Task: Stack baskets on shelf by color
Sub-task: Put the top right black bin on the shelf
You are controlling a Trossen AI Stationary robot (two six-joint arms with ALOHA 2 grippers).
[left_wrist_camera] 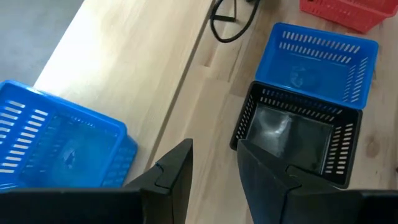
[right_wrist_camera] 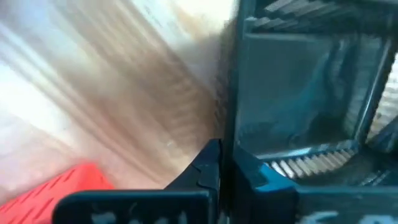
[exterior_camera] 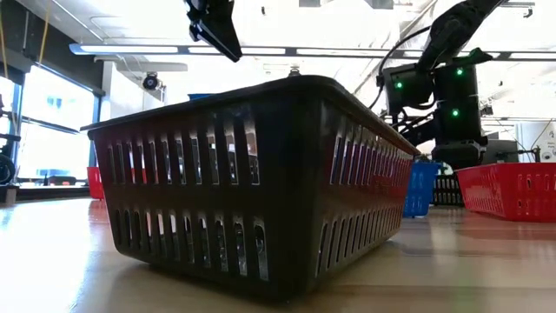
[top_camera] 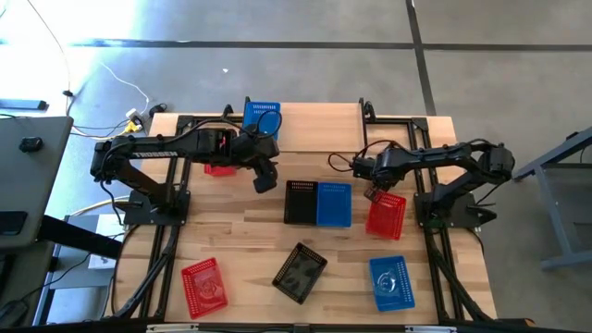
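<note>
The shelf runs along the far side and bears a blue basket. A red basket shows under my left arm. Mid-table a black basket and a blue basket stand side by side, with a red basket to their right. My right gripper is down behind the red one, shut at the near wall of another black basket mostly hidden under the arm. My left gripper hangs open above the table, left of the black basket. My right gripper comes slanting down from above and has the near wall of the black basket behind the red one between its shut fingers, one finger inside the basket and one outside. The picture is blurred. The basket stands flat on the table.
Near the front edge lie a red basket, a black basket turned askew and a blue basket. A dark cable hangs in a loop from my right arm's wrist, above the table. Bare wood shows between the middle row and the front row.
</note>
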